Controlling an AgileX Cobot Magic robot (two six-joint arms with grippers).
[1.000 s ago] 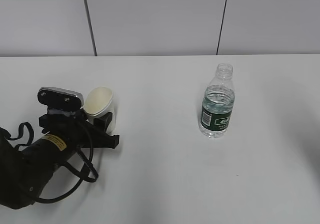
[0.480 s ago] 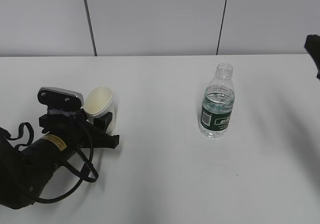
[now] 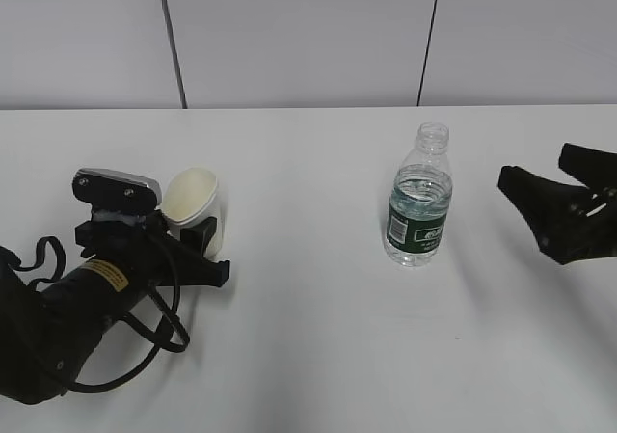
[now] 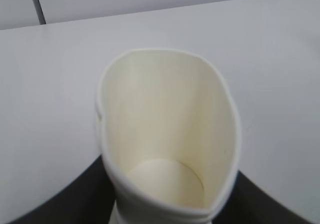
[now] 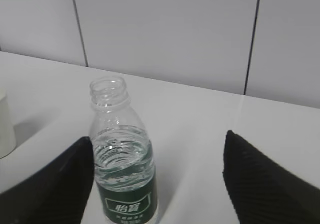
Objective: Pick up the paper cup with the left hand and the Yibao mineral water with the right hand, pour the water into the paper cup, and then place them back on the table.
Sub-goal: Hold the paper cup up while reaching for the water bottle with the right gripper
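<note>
The cream-white paper cup (image 3: 189, 195) sits between the fingers of my left gripper (image 3: 197, 229), which is shut on it. The grip squeezes its rim into an oval. In the left wrist view the cup (image 4: 165, 129) fills the frame, and it is dry inside. The Yibao mineral water (image 3: 418, 203) stands upright and capless at mid-table, partly full. My right gripper (image 3: 533, 165) hangs open to its right, apart from it. In the right wrist view the bottle (image 5: 123, 159) shows just inside the left finger (image 5: 55, 184) of the open gripper (image 5: 157, 139).
The white table (image 3: 318, 337) spreads wide around both objects. A grey panelled wall (image 3: 308, 38) stands behind its far edge. The left arm's black cable (image 3: 159, 341) loops low over the table at front left. The cup's side (image 5: 5, 124) shows at the right wrist view's left edge.
My right gripper has come into view from the right edge and moved left and down toward the bottle. The left arm, the cup and the bottle have not moved.
</note>
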